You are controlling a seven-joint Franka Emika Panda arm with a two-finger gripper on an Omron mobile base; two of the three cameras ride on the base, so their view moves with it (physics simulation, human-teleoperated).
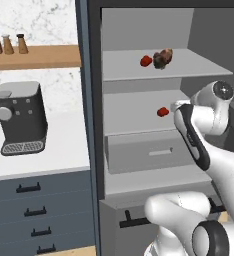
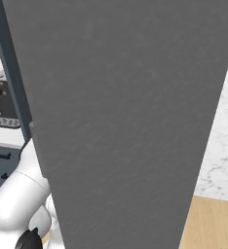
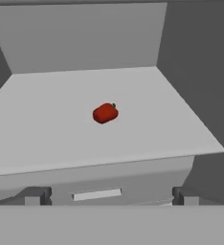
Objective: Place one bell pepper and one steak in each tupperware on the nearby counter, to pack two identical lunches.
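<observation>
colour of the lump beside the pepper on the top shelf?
Mottled brown steak, tan and reddish patches; left base view.

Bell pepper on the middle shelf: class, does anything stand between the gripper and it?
Nothing visible does. The bell pepper lies alone on the bare shelf, and the open gripper faces it across empty space.

Rendered home kitchen. Evidence: open grey fridge with shelves and a pull-out drawer, food on the shelves: red bell pepper on the middle shelf, another pepper beside a brown steak on the top one. Left of it, white tabletop over dark blue-grey drawers with black bar handles, black coffee machine on top, marble backsplash, wooden shelf with spice bottles. Wood floor.
</observation>
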